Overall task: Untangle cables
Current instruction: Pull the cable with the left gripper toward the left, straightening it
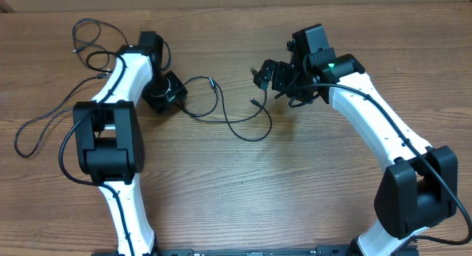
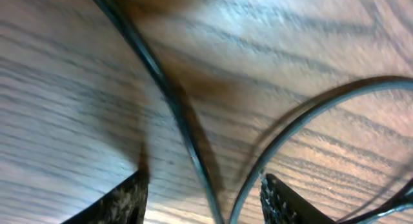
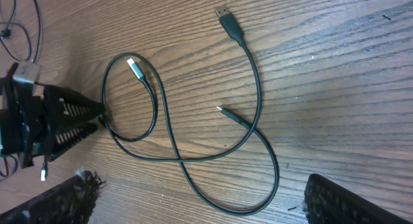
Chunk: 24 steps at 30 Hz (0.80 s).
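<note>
Loosely crossed, two thin dark cables [image 3: 259, 88] lie looped.

Slack and flat on the wood in the middle of the overhead view: a dark cable [image 3: 259, 82], doubled over itself in loose loops. From the right wrist, a USB plug [image 3: 224, 14] at top centre, a silvery tip [image 3: 133, 64] inside a small loop at upper left, a thin bare tip [image 3: 222, 110] near the centre, strands crossing just below the middle. Toward the left edge of the overhead view, a thinner cable [image 1: 55, 111] — curled at upper left, one long loop lower down.
</note>
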Tool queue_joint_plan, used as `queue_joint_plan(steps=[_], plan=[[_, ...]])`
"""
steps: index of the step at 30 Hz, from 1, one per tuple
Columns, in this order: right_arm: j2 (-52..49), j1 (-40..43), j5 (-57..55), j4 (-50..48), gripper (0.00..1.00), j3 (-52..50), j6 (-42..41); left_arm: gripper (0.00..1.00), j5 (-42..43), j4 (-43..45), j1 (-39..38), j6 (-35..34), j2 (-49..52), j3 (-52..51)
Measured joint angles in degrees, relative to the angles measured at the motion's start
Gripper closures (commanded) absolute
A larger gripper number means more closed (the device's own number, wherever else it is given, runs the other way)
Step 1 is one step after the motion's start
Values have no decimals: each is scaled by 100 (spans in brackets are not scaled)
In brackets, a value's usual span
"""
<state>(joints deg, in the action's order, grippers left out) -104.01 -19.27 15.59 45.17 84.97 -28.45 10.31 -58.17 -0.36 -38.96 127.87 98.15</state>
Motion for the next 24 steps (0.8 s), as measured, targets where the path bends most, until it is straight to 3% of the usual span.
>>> queue_joint_plan(steps=[9,24], plan=[[0,0,4,-74,0,-2,0,37,-367,-332,348,17,20,433],[0,0,2,-46,0,-2,-2,37,-1270,-398,-350,-264,96,433]])
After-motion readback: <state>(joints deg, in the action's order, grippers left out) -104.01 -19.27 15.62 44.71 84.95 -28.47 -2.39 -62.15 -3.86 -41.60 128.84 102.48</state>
